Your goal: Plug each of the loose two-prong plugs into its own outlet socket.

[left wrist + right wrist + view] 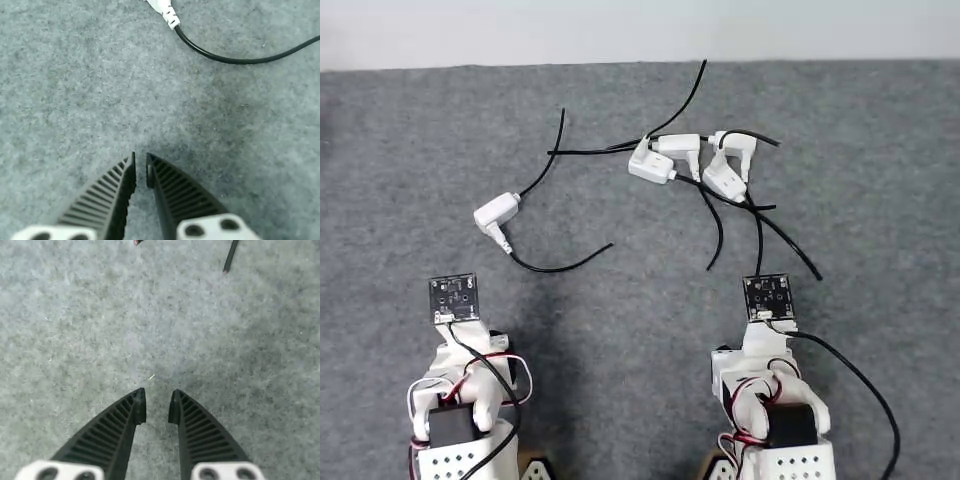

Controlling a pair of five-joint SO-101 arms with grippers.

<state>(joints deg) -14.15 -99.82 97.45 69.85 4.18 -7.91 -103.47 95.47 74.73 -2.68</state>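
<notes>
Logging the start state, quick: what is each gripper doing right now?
Left gripper: closed, holding nothing.
Right gripper: slightly open, holding nothing.

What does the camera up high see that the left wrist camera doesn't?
High view, not the left wrist view: the left arm and the right arm, plus a bunch of white plastic plug pieces with tangled black cords farther out on the table.

Left wrist view, not the high view: the left tool with its black ribbed fingers up close.

Both: the grey fuzzy mat, and the lone white plastic plug piece with its curving black cord. The wrist view catches just that piece's white tip.
</notes>
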